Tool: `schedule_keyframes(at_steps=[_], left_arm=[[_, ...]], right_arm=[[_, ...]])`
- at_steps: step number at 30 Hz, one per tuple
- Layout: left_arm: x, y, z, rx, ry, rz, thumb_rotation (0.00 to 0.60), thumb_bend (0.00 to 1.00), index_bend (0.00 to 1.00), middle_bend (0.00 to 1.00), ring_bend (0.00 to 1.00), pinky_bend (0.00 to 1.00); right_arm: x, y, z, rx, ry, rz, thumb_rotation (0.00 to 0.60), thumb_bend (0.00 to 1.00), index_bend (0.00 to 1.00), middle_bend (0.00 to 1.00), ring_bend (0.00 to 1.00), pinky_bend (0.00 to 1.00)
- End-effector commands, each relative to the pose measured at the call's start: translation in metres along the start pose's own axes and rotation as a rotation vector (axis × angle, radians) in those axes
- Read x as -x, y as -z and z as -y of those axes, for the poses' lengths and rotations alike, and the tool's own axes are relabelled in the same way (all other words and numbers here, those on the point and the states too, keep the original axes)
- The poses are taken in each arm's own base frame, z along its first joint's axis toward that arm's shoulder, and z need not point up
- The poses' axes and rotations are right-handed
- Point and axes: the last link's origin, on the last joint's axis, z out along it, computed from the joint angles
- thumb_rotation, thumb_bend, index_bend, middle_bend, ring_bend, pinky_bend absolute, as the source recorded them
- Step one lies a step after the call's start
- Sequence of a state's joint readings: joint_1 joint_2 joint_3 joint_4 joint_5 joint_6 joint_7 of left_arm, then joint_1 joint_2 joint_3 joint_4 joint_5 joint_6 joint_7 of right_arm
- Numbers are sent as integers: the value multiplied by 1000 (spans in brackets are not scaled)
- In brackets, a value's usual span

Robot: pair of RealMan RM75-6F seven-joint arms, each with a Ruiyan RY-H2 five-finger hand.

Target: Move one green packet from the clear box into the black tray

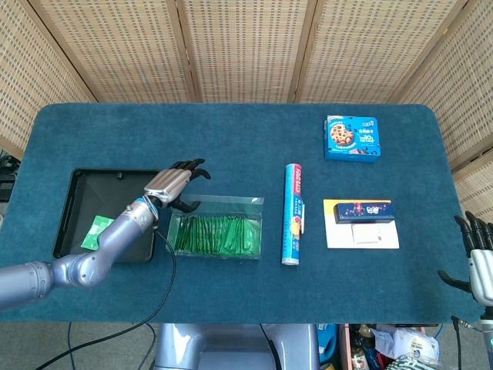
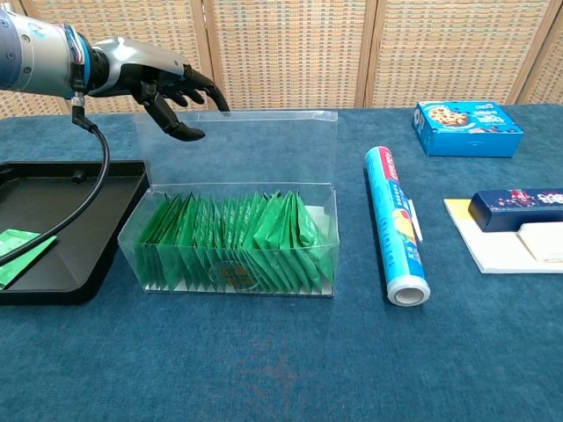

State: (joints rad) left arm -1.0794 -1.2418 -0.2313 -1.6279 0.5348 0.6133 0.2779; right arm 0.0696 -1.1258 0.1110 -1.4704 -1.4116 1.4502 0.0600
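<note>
The clear box (image 1: 216, 233) (image 2: 236, 237) stands left of the table's middle, packed with several upright green packets (image 2: 264, 237). Its lid (image 2: 242, 149) stands upright at the back. My left hand (image 1: 173, 183) (image 2: 158, 81) hovers at the lid's upper left corner with fingers spread and nothing in it; whether it touches the lid cannot be told. The black tray (image 1: 115, 191) (image 2: 62, 198) lies left of the box and holds one green packet (image 1: 94, 231) (image 2: 16, 255), partly hidden by my left arm. My right hand (image 1: 479, 258) hangs open off the table's front right edge.
A blue roll (image 1: 292, 213) (image 2: 396, 224) lies right of the box. A dark blue box on a white pad (image 1: 360, 223) (image 2: 519, 211) sits further right, and a blue cookie box (image 1: 352, 139) (image 2: 468, 128) at the back right. My left arm's cable (image 2: 92, 198) drapes over the tray.
</note>
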Motion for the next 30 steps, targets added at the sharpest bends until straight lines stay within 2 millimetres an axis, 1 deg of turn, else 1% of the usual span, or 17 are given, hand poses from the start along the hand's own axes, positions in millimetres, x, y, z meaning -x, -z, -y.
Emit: schedule_keyframes(at_steps=[1, 7, 11, 18, 24, 30], left_arm=[[2, -2, 2, -10, 8, 18, 600, 430, 234, 0, 0, 0], [5, -6, 8, -25, 17, 38, 600, 467, 246, 0, 0, 0], [7, -7, 10, -28, 41, 70, 600, 477, 313, 0, 0, 0], [11, -6, 17, -38, 35, 124, 600, 576, 443, 0, 0, 0], [13, -5, 17, -48, 37, 163, 600, 591, 527, 0, 0, 0], [14, -6, 17, -61, 48, 181, 600, 624, 557, 0, 0, 0]], right_arm=[[1, 0, 0, 1, 2, 2, 600, 0, 0, 0, 0, 0], [2, -1, 0, 3, 3, 5, 600, 0, 0, 0, 0, 0], [2, -1, 0, 5, 4, 7, 600, 0, 0, 0, 0, 0], [3, -1, 0, 4, 5, 8, 600, 0, 0, 0, 0, 0], [3, -1, 0, 5, 6, 7, 600, 0, 0, 0, 0, 0], [3, -1, -1, 6, 7, 8, 600, 0, 0, 0, 0, 0]])
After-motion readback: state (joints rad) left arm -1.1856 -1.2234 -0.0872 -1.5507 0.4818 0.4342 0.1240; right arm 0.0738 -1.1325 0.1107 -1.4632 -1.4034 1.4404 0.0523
